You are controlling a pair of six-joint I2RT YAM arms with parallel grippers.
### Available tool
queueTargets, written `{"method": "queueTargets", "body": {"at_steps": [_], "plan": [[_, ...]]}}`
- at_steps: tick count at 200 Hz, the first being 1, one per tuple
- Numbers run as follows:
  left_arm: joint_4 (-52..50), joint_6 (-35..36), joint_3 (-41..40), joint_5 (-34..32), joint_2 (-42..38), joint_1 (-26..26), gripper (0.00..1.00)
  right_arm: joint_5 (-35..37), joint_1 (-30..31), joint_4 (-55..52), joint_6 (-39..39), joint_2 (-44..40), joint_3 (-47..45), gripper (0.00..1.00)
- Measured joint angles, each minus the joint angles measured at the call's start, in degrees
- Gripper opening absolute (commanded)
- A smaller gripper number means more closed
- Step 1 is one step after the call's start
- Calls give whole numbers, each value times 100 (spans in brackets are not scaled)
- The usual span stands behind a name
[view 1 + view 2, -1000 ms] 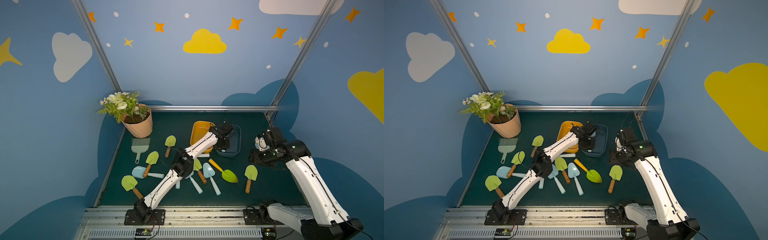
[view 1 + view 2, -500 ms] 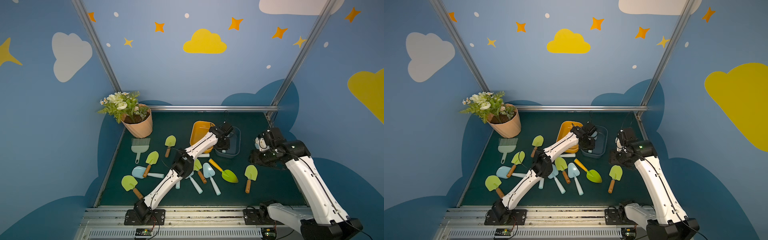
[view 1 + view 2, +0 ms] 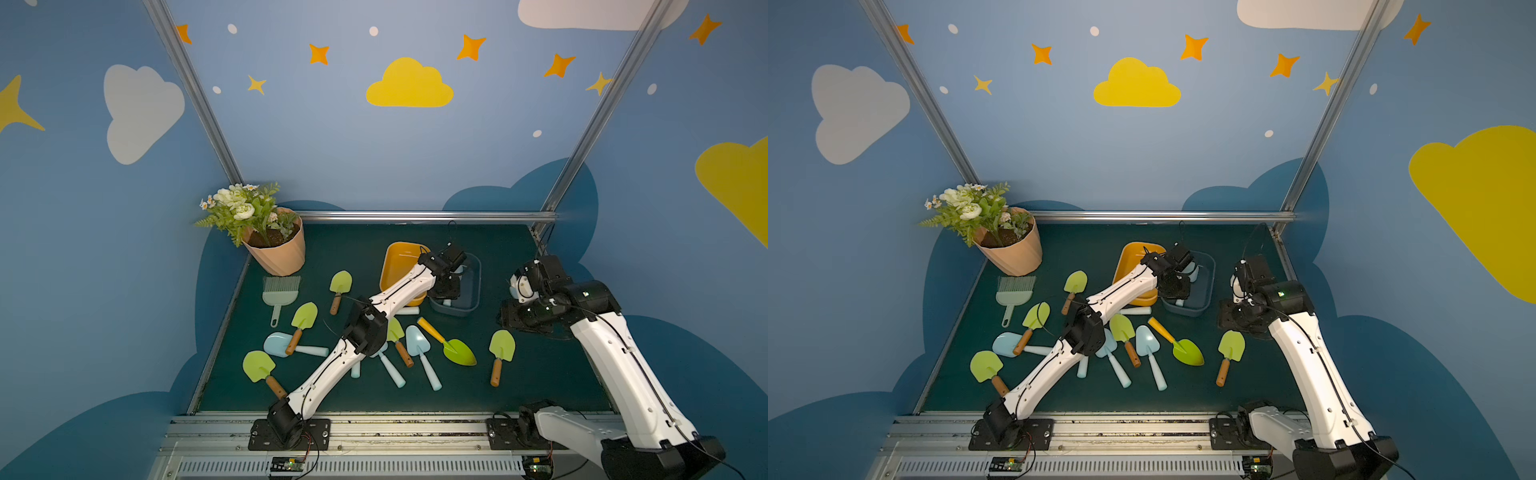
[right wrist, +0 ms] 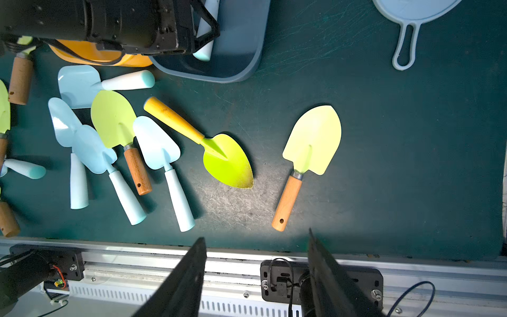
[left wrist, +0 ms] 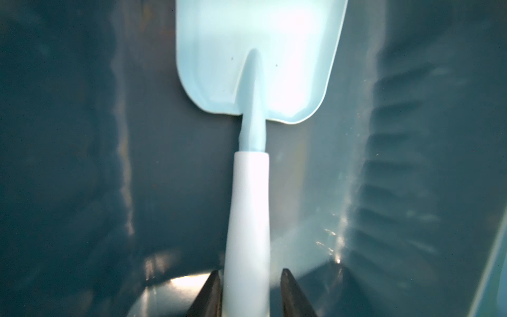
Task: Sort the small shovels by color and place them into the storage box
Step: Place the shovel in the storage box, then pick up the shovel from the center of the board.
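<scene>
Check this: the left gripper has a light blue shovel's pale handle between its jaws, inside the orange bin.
The bin is wrong. The left gripper has the light blue shovel's pale handle between its jaws inside the dark blue bin, not the orange bin beside it. The left wrist view shows dark blue walls around the shovel.

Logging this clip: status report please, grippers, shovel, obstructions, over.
Left gripper open around handle of blue shovel, inside blue bin. Right gripper open, empty, above table. Loose shovels overlap beneath left arm.
</scene>
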Motion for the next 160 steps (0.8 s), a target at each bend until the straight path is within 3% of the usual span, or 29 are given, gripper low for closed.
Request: {"method": "queueTargets", "body": {"at_steps": [43, 132, 160], "plan": [[9, 168, -2, -160, -179, -68, 50, -59, -15, 0, 26, -2, 2, 61], [-389, 776, -57, -826, -2498, -173, 55, -525, -15, 59, 813, 70, 4, 60], [-824, 953, -946, -1300, -3519, -173, 57, -514, -2, -28, 1259, 251, -7, 59]]}}
